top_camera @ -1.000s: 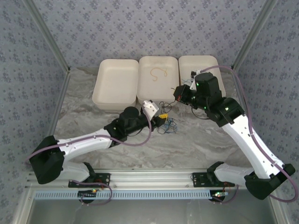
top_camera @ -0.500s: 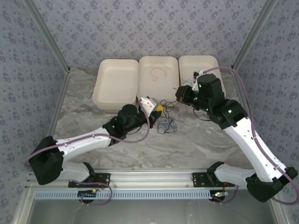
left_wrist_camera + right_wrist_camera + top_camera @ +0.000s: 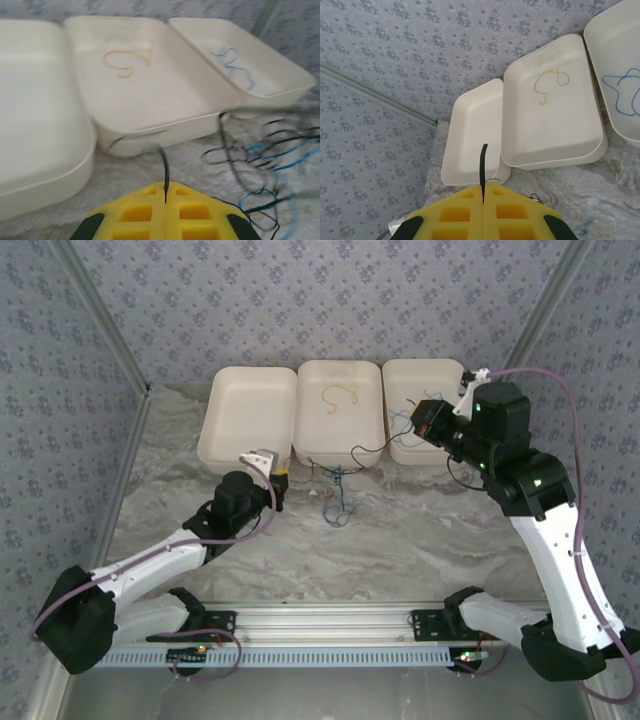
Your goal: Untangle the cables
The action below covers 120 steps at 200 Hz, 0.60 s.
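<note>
The left gripper point(image 3: 165, 192) has its yellow moulded fingers pressed together on a thin black cable point(image 3: 164, 167), which leads off toward twelve o'clock in the left wrist view. The right gripper point(image 3: 483, 192) is likewise clamped flat on a black strand point(image 3: 482, 160); whether it is the same wire I cannot tell.

Seen from above, the loose tangle of blue and black cables point(image 3: 337, 498) lies on the grey marbled table point(image 3: 420, 530), at three o'clock of the left gripper and at about eight o'clock of the right one. At twelve o'clock of the tangle stands the white foam middle tray point(image 3: 340, 365) with a short curled orange cable point(image 3: 340, 395) in it. At about one o'clock, the white foam right tray point(image 3: 446, 365) holds a loose blue cable point(image 3: 622, 92).

The step looks like drawing a black wire out of the knot, with two colours already sorted. Next, the arms probably need to pull apart gently, watching that blue loops slip free rather than tighten.
</note>
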Available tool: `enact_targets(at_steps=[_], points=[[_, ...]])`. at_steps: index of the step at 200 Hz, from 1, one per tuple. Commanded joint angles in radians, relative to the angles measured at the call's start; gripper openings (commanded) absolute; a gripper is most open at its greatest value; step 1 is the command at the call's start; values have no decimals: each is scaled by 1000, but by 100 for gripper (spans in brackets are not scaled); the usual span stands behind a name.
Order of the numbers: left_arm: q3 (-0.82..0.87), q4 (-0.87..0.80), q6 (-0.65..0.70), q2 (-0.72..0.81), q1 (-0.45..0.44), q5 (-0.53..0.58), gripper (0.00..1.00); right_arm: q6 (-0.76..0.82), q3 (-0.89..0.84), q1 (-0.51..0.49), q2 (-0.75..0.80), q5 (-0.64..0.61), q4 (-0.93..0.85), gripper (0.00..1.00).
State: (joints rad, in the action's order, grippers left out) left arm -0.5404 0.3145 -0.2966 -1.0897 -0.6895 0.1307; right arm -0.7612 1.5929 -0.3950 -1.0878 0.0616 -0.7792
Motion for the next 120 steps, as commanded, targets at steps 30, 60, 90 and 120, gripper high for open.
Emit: enact_targets(at_steps=[30,60,90,120], points=[[40,-249,-153,104,90,152,0,16,56,119,43,57,-14,0],[54,-349,-180,170,127,197,0,4,79,163,29,100,-7,0],[69,-369,-185,198,159,181,0,6,59,163,28,99,-9,0],[37,-484,-215,213,233,210,0,38,50,198,56,56,-75,0]])
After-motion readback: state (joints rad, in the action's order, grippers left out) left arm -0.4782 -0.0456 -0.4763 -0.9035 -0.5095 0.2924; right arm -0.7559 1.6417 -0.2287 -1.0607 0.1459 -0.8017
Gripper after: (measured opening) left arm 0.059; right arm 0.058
